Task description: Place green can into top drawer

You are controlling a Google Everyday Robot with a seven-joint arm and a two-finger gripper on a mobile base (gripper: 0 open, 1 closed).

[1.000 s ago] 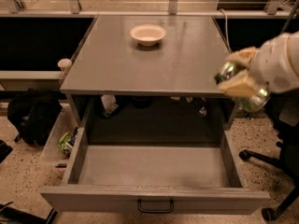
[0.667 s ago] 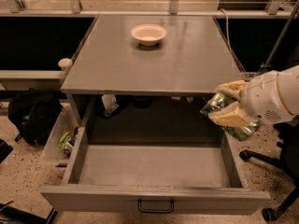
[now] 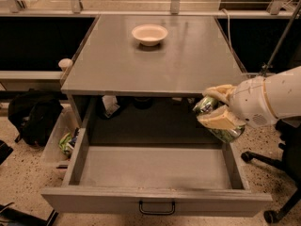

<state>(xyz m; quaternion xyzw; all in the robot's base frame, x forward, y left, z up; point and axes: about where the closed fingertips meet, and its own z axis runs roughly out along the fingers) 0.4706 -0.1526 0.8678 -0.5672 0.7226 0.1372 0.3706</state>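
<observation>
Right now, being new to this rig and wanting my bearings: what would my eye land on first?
The gripper at the right, jaws clamped on a tilted green can, hangs over the right edge of the open top drawer. A white bowl sits far back on the tabletop.

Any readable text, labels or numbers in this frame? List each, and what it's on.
Nothing legible.
White marks on the green can, held in the gripper above the top drawer's right edge: too blurred to read.
Print on the green packet left of the drawer: too small to read.
</observation>
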